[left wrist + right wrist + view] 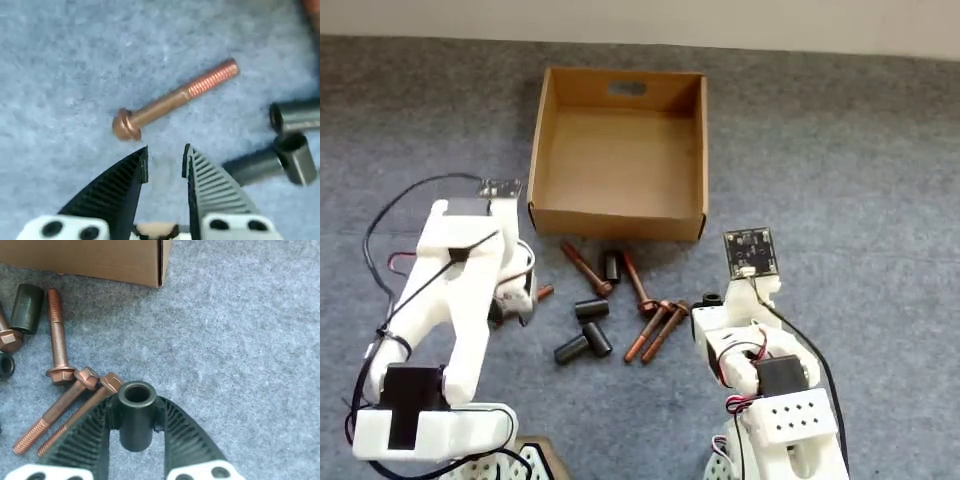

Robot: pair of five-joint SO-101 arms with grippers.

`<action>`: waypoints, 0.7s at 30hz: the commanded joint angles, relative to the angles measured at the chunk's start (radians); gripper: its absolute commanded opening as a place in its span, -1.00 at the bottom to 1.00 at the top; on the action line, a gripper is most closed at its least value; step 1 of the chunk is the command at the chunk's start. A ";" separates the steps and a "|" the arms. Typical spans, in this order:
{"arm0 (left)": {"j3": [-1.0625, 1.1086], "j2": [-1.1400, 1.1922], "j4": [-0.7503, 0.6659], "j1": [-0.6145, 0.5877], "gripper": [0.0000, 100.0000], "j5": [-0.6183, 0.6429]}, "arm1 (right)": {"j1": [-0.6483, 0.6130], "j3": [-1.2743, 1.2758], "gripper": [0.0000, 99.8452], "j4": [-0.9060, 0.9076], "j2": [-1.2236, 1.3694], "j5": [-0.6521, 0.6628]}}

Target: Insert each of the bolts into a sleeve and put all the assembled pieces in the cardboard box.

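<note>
Right pincer (136, 407) first, down by the near edge of the tabletop (880, 180): it's clamped shut on a dark sleeve (136, 415), gripped around the barrel with the open end poking clear of my fingertips, so that half of a pair is in hand. Over on the left, my left pincer (165, 151) is parted only narrowly with nothing between the fingers, hanging just short of the head of a copper bolt (172, 100) that lies flat on the tabletop, not gripped yet. Between my two arms, toward the middle of the tabletop, sits the rest of the work: the loose bolts (660, 332), four by my count, two of them lying side by side just beside my right pincer, and the loose sleeves (591, 309), four more, scattered among them, and I see no bolt pushed into any sleeve. Farther out, toward the far edge, the box (616, 222) stands open and there's nothing inside it. So I reckon we're right at the start: one sleeve held, one bolt lined up, no piece assembled, and, as I count it, five pairs left to join and drop in.
</note>
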 commanded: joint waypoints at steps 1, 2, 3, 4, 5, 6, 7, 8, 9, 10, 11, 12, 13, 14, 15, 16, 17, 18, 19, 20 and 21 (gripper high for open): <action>0.067 -0.004 -0.183 0.012 -0.73 0.031 | -0.005 -0.005 -0.99 -0.002 -0.012 0.012; 0.088 -0.004 -0.224 0.012 -0.73 0.031 | -0.005 -0.004 -0.99 -0.002 -0.012 0.012; 0.110 -0.004 -0.262 0.012 -0.73 0.031 | -0.005 -0.004 -0.99 -0.002 -0.012 0.012; 0.128 -0.004 -0.302 0.012 -0.73 0.031 | -0.005 -0.004 -0.99 -0.002 -0.012 0.012; 0.143 -0.004 -0.342 0.012 -0.73 0.031 | -0.005 -0.004 -0.99 -0.002 -0.012 0.012; 0.157 -0.004 -0.382 0.012 -0.73 0.031 | -0.005 -0.004 -0.99 -0.002 -0.012 0.012; 0.166 -0.004 -0.414 0.010 -0.73 0.031 | -0.005 -0.004 -0.99 -0.002 -0.012 0.012; 0.170 -0.007 -0.434 0.010 -0.73 0.031 | -0.005 -0.004 -0.99 -0.002 -0.012 0.012; 0.170 -0.010 -0.440 0.010 -0.73 0.032 | -0.005 -0.004 -0.99 -0.002 -0.012 0.012; 0.168 -0.012 -0.445 0.010 -0.73 0.032 | -0.005 -0.004 -0.99 -0.002 -0.012 0.012; 0.168 -0.013 -0.445 0.013 -0.73 0.032 | -0.005 -0.004 -0.99 -0.002 -0.012 0.012; 0.168 -0.015 -0.445 0.016 -0.73 0.032 | -0.005 -0.004 -0.99 -0.002 -0.012 0.012; 0.168 -0.015 -0.445 0.016 -0.73 0.034 | -0.005 -0.004 -0.99 -0.002 -0.012 0.012; 0.168 -0.015 -0.445 0.016 -0.73 0.034 | -0.005 -0.004 -0.99 -0.002 -0.012 0.012; 0.166 -0.016 -0.445 0.016 -0.73 0.035 | -0.005 -0.004 -0.99 -0.002 -0.012 0.012; 0.163 -0.016 -0.445 0.015 -0.73 0.054 | -0.005 -0.004 -0.99 -0.002 -0.012 0.012; 0.151 -0.016 -0.445 0.012 -0.73 0.094 | -0.005 -0.004 -0.99 -0.002 -0.012 0.012; 0.140 -0.010 -0.445 0.012 -0.73 0.143 | -0.005 -0.004 -0.99 -0.002 -0.012 0.012; 0.130 -0.007 -0.445 0.012 -0.73 0.186 | -0.005 -0.004 -0.99 -0.002 -0.012 0.012; 0.120 -0.005 -0.445 0.013 -0.71 0.226 | -0.005 -0.004 -0.99 -0.002 -0.012 0.012; 0.114 -0.005 -0.445 0.018 -0.68 0.259 | -0.005 -0.004 -0.99 -0.002 -0.012 0.012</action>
